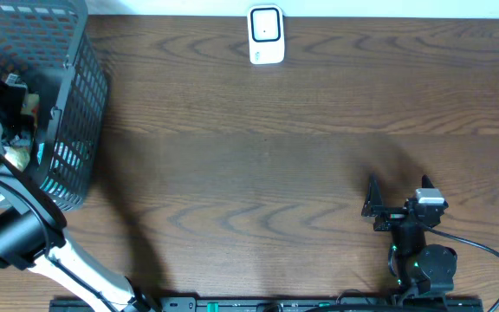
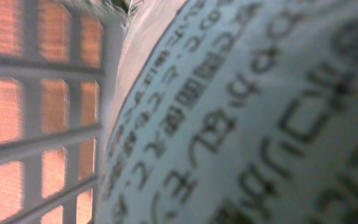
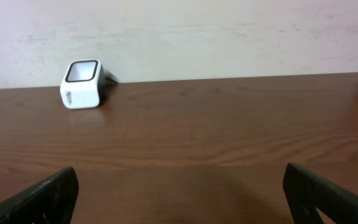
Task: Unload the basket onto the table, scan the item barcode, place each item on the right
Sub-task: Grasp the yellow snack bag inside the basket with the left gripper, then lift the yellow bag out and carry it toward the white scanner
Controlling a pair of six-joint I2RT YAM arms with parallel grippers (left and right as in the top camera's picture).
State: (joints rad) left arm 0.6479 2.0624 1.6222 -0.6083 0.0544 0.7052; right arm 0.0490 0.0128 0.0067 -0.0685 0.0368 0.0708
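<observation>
As it sits beside basket mesh, white packet, dark blurred print

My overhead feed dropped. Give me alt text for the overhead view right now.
The left arm reaches into a grey plastic basket at the left edge of a brown wooden table, its gripper out of sight inside. A small white barcode scanner stands at the far centre edge, and the right gripper rests open near the front right.

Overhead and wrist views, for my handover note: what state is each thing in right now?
Left gripper: jaws shut, inside the basket.
Basket: holds items.
Printed packet: in the basket, filling the left wrist view.
Scanner: upright, nothing before it.
Right gripper: jaws open, empty.
</observation>
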